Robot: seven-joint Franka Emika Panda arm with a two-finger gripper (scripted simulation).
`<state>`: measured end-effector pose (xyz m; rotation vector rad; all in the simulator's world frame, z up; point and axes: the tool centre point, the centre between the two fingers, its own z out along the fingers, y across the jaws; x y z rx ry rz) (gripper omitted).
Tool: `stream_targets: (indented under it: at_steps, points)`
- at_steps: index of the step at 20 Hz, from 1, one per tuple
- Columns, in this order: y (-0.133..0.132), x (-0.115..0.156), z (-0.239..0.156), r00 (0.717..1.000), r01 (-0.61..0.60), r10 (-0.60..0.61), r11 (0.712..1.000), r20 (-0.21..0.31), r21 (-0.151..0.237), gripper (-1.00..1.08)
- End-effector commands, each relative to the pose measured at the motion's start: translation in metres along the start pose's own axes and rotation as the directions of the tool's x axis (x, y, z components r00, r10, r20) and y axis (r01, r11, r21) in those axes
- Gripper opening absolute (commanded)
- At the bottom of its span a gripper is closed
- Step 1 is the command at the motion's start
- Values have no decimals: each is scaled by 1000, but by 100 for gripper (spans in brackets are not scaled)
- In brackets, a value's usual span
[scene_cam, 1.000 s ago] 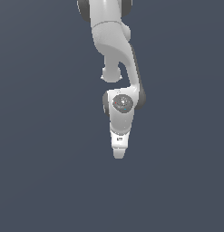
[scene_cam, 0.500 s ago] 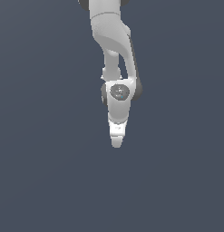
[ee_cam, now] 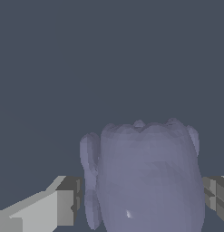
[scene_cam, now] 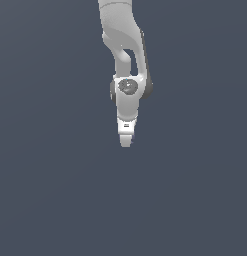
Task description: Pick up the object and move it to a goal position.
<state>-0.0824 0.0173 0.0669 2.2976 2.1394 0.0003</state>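
Note:
The object (ee_cam: 149, 167) is a dull purple-blue lumpy blob that fills the space between my two fingers in the wrist view. My gripper (ee_cam: 141, 204) is shut on it, with one finger (ee_cam: 63, 208) against one side and the other finger (ee_cam: 216, 195) against the opposite side. In the exterior view my white gripper (scene_cam: 125, 142) points straight down below the arm. The object is hidden there behind the fingers. No surface shows under the object in either view.
Only a plain dark grey-blue background shows around the arm (scene_cam: 126, 55) in both views. No other objects, containers, edges or goal marker are visible.
The arm and gripper have moved upward in the exterior view and slightly toward that view's left. The fingers look equally closed throughout.

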Motion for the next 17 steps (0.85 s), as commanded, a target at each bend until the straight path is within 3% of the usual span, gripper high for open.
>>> stream_targets:
  at_steps: [1, 9, 17]
  points:
    - [-16, -4, -3, 1000, 0, 0, 1000, 0, 0, -100]
    - [-50, -12, -9, 1000, 0, 0, 1000, 0, 1, -100]
    - [-60, -15, -12, 1000, 1, -1, 1000, -1, 2, -100]
